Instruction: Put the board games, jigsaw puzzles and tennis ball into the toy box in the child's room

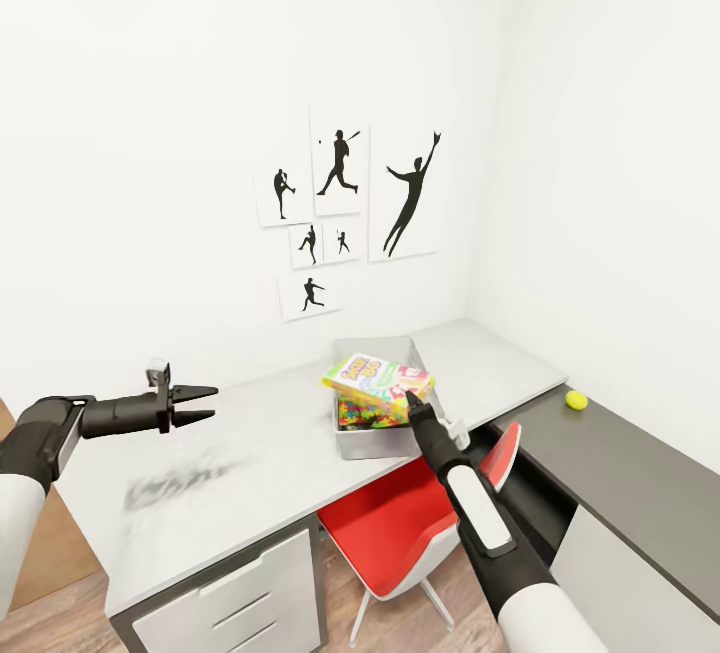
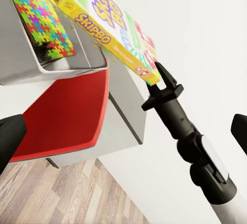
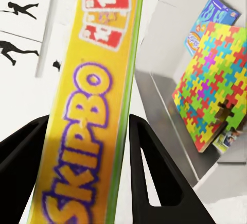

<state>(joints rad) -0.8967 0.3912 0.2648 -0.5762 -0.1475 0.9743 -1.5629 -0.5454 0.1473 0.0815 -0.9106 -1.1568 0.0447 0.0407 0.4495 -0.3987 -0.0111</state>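
Release should wait until the Skip-Bo board game [image 1: 377, 378], clamped edgewise in the right gripper [image 1: 412, 400] at centre frame, sits lower over the grey toy box [image 1: 352, 438]; it is held tilted above the rim. Inside lean a jigsaw puzzle [image 3: 211, 82] and a blue game box [image 3: 212, 18]. Left gripper [image 1: 200, 405], mid-left, hangs open and empty. Tennis ball [image 1: 576, 399] waits at right; the red chair [image 1: 400, 523] sits beneath the desk [image 1: 250, 463].

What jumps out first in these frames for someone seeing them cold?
The right gripper holds a bright Skip-Bo game box over the grey toy box on the table, where a multicolour jigsaw puzzle already leans inside. Off to the right, the tennis ball lies alone on a dark surface. The left gripper hangs open above the table.
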